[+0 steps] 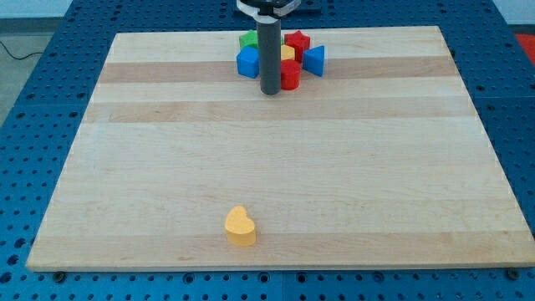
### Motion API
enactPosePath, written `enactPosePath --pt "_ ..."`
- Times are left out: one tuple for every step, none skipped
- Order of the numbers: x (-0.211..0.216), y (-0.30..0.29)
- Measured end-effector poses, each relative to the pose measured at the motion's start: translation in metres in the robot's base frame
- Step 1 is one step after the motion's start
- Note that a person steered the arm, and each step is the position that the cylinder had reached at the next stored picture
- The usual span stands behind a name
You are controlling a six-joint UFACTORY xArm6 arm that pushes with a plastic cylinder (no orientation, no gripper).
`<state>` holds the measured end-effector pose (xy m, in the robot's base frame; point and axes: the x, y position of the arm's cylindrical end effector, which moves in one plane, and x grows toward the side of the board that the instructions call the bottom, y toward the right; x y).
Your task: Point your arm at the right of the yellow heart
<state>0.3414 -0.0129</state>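
The yellow heart (240,226) lies alone on the wooden board (276,167) near the view's bottom, a little left of centre. My tip (270,91) is far from it, near the view's top, at the front of a cluster of blocks. The dark rod stands upright and hides part of that cluster. My tip is well above and slightly right of the yellow heart in the view.
The cluster at the view's top holds a blue block (248,63), a green block (248,39), a red star-like block (297,42), a blue triangle-like block (314,59), a red block (290,75) and a yellow block (287,53) partly hidden.
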Motion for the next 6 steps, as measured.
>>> enactPosePath --pt "0.0 0.0" --pt "0.0 0.0" --pt "0.031 0.029" --pt "0.104 0.088" --pt "0.156 0.127" --pt "0.211 0.142"
